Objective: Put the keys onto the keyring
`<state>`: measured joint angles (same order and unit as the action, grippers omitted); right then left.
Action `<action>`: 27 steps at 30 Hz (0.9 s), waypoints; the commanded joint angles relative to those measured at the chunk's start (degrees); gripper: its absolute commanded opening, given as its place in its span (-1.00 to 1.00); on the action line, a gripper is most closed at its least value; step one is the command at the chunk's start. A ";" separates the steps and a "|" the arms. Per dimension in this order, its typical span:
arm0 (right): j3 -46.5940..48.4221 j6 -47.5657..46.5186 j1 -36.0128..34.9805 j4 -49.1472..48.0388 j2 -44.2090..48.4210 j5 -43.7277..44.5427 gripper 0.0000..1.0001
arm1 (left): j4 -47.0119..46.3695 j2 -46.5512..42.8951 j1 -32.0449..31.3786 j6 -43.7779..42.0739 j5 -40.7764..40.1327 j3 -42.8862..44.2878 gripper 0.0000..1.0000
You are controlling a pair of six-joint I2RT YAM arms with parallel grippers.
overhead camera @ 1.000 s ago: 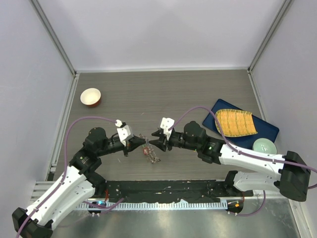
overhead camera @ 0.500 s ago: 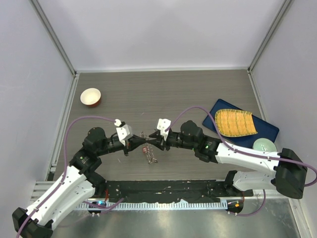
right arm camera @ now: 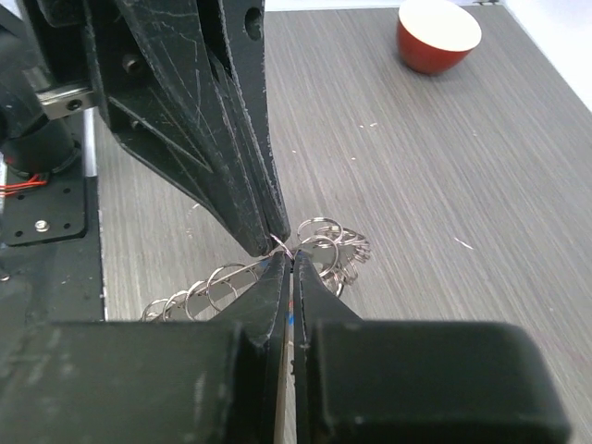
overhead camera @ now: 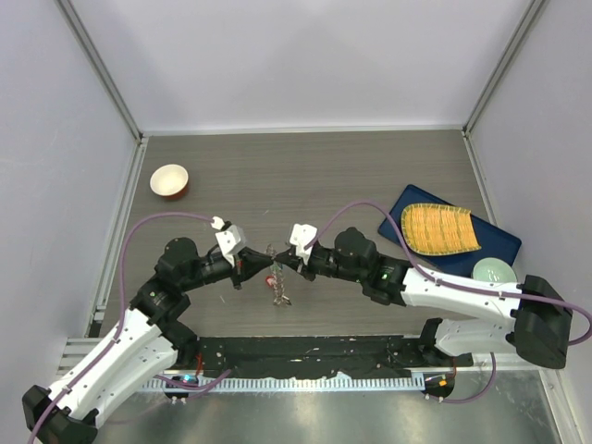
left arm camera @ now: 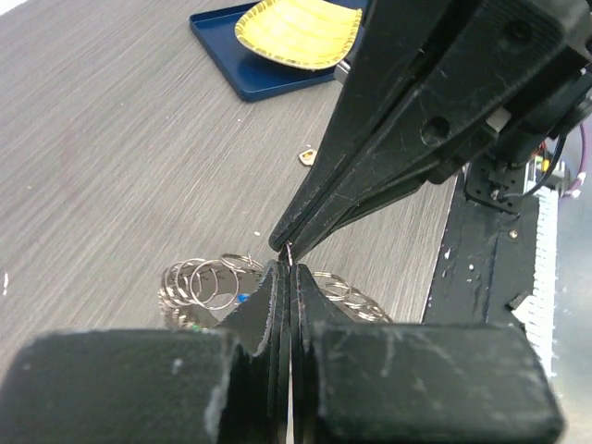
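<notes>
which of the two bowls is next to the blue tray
The pale green bowl, at the dark blue rectangular tray's near corner; the red-and-white bowl stands alone far left.

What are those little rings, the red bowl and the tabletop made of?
The rings look like thin metal wire: silvery, shiny, glinting. The bowl seems glazed ceramic or glossy plastic, I cannot tell which: smooth red outside, white inside. The tabletop looks like matte grey wood-grain laminate, with fine parallel streaks.
</notes>
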<state>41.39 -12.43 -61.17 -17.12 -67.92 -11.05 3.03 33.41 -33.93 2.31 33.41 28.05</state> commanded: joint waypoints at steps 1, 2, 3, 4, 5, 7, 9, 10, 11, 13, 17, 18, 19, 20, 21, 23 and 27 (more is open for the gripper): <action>2.03 -3.48 -3.16 -4.23 -0.28 10.33 -0.99 | -6.45 -0.10 -2.54 8.84 -5.97 1.30 -1.00; 1.77 -4.18 -3.69 -4.75 -0.46 12.78 -0.98 | -6.72 -0.01 -3.06 9.90 -7.03 1.13 -1.00; 1.51 -4.97 -4.22 -5.46 -0.72 16.11 -0.99 | -7.50 -0.01 -3.77 11.65 -9.83 0.60 -1.00; 1.59 -5.59 -5.44 -5.55 -1.51 17.80 -0.99 | -8.21 -0.10 -5.08 12.80 -11.16 0.25 -1.00; 1.59 -6.29 -6.24 -5.64 -1.95 19.38 -0.99 | -9.00 0.08 -5.87 13.59 -12.56 -0.19 -1.00; 1.33 -7.87 -8.17 -7.74 -3.18 25.60 -0.99 | -11.63 0.17 -7.54 17.11 -17.12 -1.42 -1.00; 1.41 -7.79 -9.41 -8.27 -3.80 27.56 -0.90 | -14.17 0.43 -8.34 19.13 -19.86 -2.56 -1.00; 1.42 -6.92 -9.67 -8.19 -4.06 28.09 -0.84 | -14.80 0.43 -8.60 19.92 -21.87 -2.91 -1.00; 1.33 -6.30 -9.76 -8.19 -3.97 27.84 -0.73 | -15.33 0.43 -8.61 19.76 -22.59 -3.26 -1.00; 0.80 -4.46 -9.67 -7.92 -3.19 28.10 -0.64 | -14.98 -0.01 -8.52 17.14 -23.74 -3.53 -1.00; 0.89 -1.12 -9.76 -2.85 -0.64 28.89 -0.28 | -11.38 -0.89 -8.52 10.64 -25.23 -2.48 -1.00; 1.06 -0.76 -9.76 -1.70 0.58 29.15 -0.24 | -9.90 -1.06 -8.52 9.22 -25.15 -1.96 -0.99; 1.15 -0.15 -9.76 -0.64 1.21 29.33 -0.20 | -9.10 -1.24 -8.52 7.90 -24.97 -1.69 -1.00; 1.41 0.81 -9.76 1.63 1.73 29.85 -0.13 | -8.22 -1.24 -8.52 4.93 -23.93 -0.73 -1.00; 1.59 1.43 -9.50 2.96 2.87 30.21 -0.11 | -6.12 -1.15 -8.61 3.68 -23.39 -0.28 -1.00; 2.29 2.49 -9.15 6.90 3.84 30.30 -0.03 | -4.09 -0.71 -8.52 0.61 -23.13 0.94 -1.00; 2.38 7.66 -6.52 10.79 6.65 30.21 0.08 | -1.36 -0.45 -8.61 -3.43 -19.80 1.83 -1.00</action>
<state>41.43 -10.72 -69.71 -10.87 -64.27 17.93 1.63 33.26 -42.52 6.17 10.72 25.89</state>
